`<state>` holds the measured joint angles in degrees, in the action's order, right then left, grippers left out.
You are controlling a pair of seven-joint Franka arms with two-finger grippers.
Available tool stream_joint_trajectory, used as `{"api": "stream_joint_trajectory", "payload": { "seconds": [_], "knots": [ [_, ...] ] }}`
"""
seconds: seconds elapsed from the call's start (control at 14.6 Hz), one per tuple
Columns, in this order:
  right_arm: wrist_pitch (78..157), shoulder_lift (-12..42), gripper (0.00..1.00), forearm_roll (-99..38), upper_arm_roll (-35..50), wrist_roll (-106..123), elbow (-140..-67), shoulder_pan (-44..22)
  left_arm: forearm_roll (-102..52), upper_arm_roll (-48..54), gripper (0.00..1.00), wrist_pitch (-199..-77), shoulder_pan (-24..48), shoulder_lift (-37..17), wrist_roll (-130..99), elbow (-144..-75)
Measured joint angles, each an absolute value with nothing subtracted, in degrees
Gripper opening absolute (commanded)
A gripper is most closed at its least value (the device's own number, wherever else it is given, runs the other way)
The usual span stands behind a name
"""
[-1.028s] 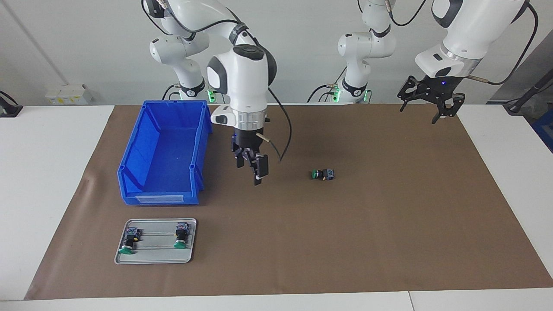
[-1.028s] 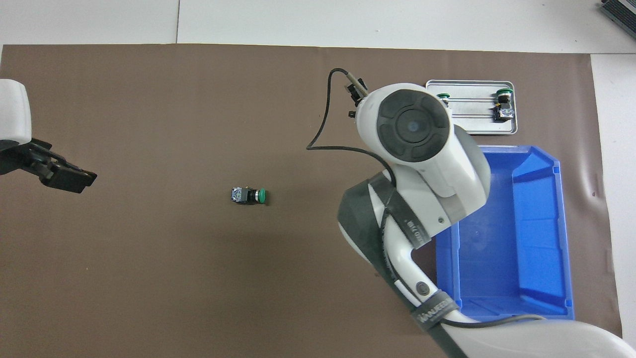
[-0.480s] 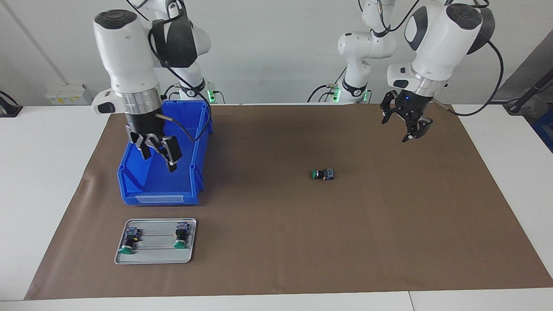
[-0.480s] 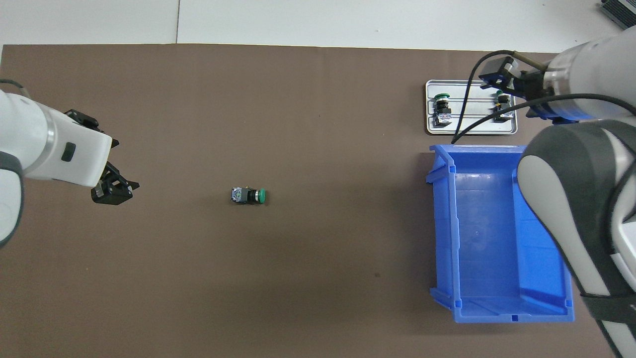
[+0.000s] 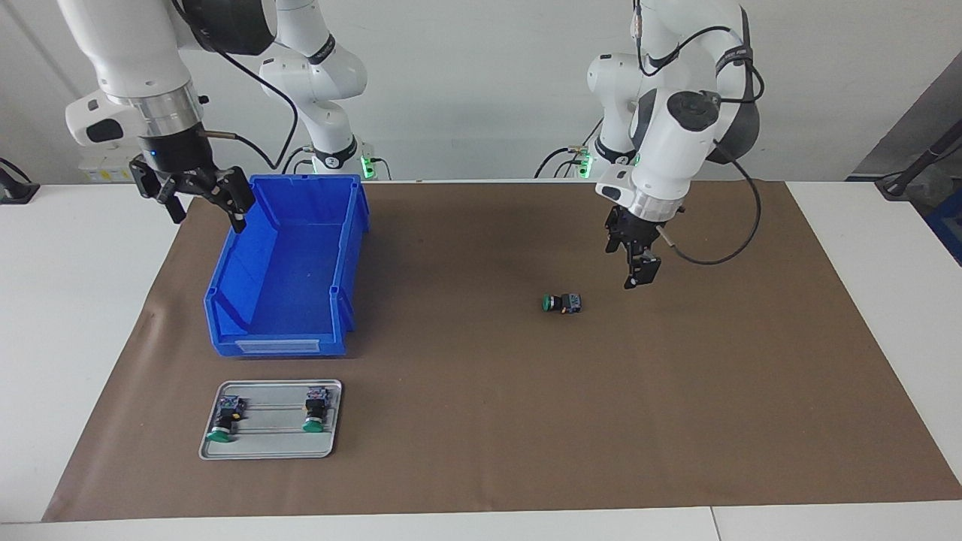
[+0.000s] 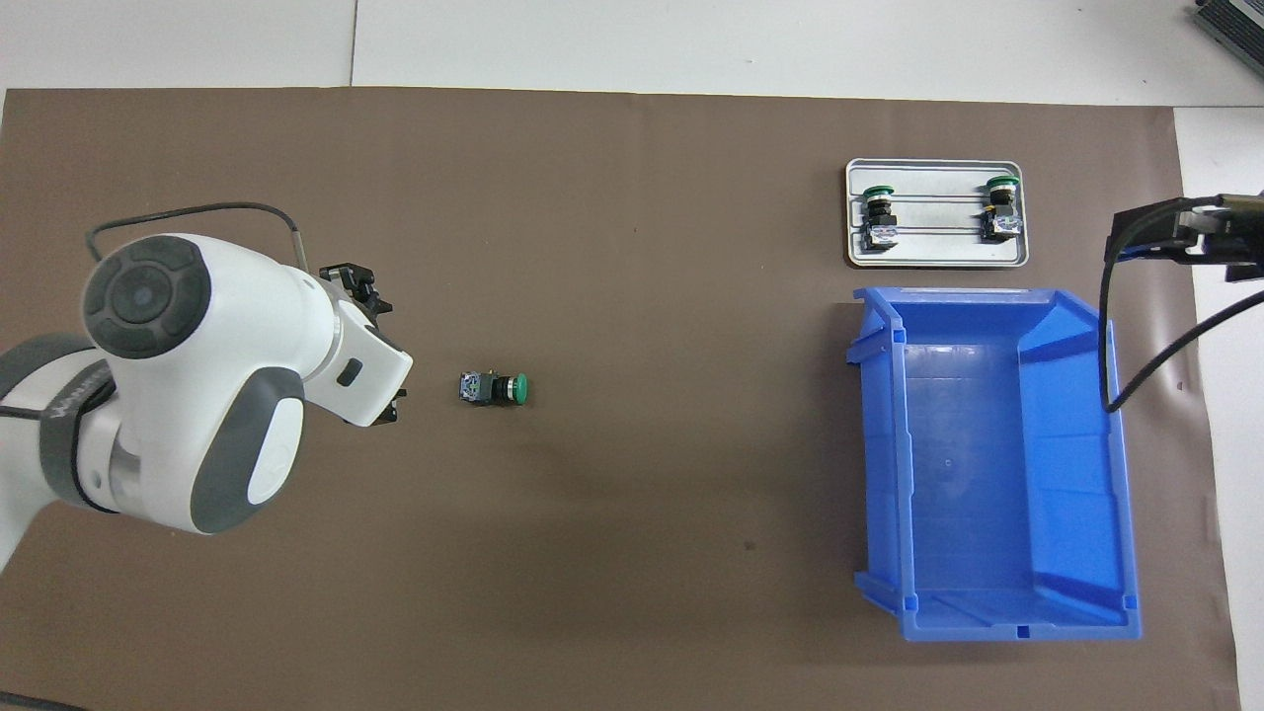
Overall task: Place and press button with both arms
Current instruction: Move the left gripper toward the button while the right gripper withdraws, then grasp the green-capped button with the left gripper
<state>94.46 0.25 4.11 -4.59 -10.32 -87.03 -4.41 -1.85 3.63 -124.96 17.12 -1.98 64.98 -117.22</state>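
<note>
Roughly mid-mat, a little toward the left arm's end: button (image 5: 561, 303) (image 6: 494, 388), lying on its side on the brown mat (image 5: 488, 421) (image 6: 612, 217), touching nothing else. Green cap pointing toward the right arm's end of the table (image 5: 75, 315), multicoloured terminal end pointing toward the left arm's end. Well apart from every edge of the mat.

Just beside it, on the terminal side: left gripper (image 5: 637, 276), hanging low over the mat, fingers pointing down, clear of the button. Released, holding nothing. From overhead, mostly covered by its own white wrist.

Further out, toward the right arm's end: blue bin (image 5: 278, 347) (image 6: 987, 622), open-topped, standing on the mat, well apart from the button.

Just beside the bin and farther from the robots: grey metal tray (image 5: 267, 452) (image 6: 938, 261), flat on the mat, near the mat's corner at the right arm's end. On the tray, two more buttons (image 5: 224, 421) (image 6: 877, 212), lying side by side and apart from each other, green caps pointing away from the robots, terminal ends toward the bin.

Outermost: right gripper (image 5: 204, 214) (image 6: 1175, 237), held high over the mat's edge at the right arm's end, by the bin. Fingers spread wide, released, empty.
</note>
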Motion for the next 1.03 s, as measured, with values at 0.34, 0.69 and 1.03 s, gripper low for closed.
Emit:
{"api": "stream_joint_trajectory", "payload": {
  "seconds": [0.34,0.69,1.03],
  "knots": [
    [88.5,-0.2,1.00,4.1,-4.2,-9.7,-85.9,-4.4,-1.9,3.6,0.94,-132.5,20.5,-7.1,64.9,-118.1],
    [87.6,-0.2,1.00,2.9,-4.0,-9.7,-86.6,-4.4,-1.9,3.6,0.93,-134.8,25.0,-12.2,60.9,-117.6],
    [88.2,-0.3,1.00,2.7,-3.7,-10.0,-87.5,-4.9,-1.9,3.6,0.92,-136.4,26.9,-15.3,58.2,-117.6]
  ]
}}
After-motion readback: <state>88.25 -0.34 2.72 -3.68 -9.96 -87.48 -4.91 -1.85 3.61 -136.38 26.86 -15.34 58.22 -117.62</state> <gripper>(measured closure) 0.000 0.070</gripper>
